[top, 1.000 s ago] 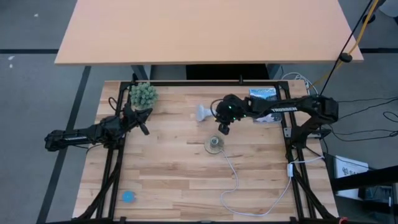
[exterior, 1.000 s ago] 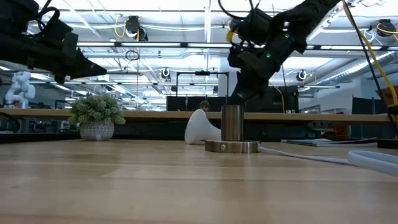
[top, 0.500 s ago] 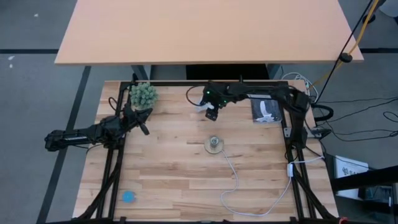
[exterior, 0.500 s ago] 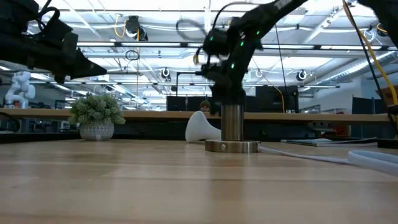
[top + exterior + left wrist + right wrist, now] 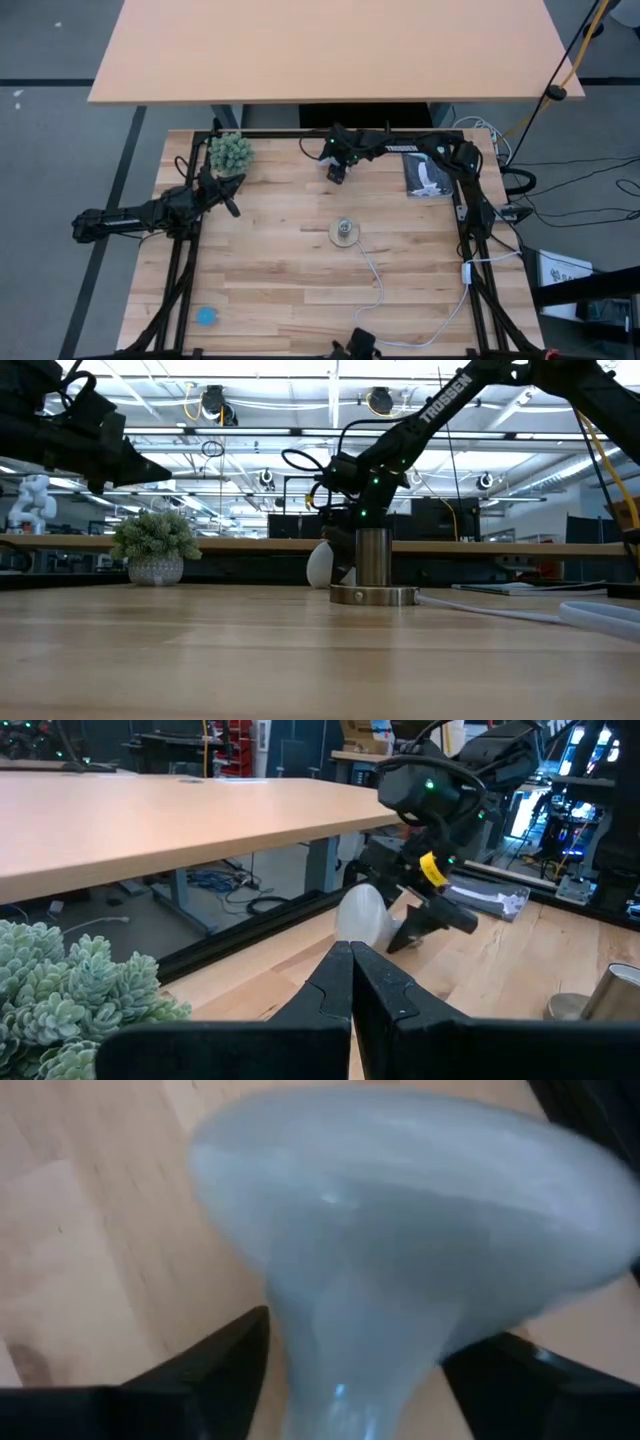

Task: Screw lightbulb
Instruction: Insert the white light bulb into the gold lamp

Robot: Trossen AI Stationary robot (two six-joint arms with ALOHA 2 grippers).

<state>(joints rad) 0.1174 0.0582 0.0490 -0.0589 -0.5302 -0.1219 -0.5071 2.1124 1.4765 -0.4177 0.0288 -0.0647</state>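
Observation:
The white frosted lightbulb (image 5: 400, 1250) lies on its side on the table near the far edge, behind the socket (image 5: 373, 570). It also shows in the left wrist view (image 5: 362, 915). My right gripper (image 5: 335, 172) is stretched out over it, open. Its two fingers stand on either side of the lightbulb's narrow neck (image 5: 350, 1350). In the high view the gripper hides the lightbulb. The silvery socket (image 5: 344, 232) stands upright at the table's middle, with its white cord (image 5: 375, 290) trailing toward the near edge. My left gripper (image 5: 232, 206) waits shut, raised above the table's left side. My right gripper has its open fingers (image 5: 230, 1370) beside the lightbulb's neck, coming at it low and slanting from the table's right. I cannot tell whether they touch it. The lightbulb rests on the table.
A potted green plant (image 5: 230, 152) stands at the far left corner. A flat printed pack (image 5: 424, 172) lies at the far right and a small blue disc (image 5: 206, 316) near the front left. The socket's white cord lies on the wood between the socket and the near edge.
My right gripper has swung from just above the socket toward the table's far edge and a little left. It has come down over the lightbulb.

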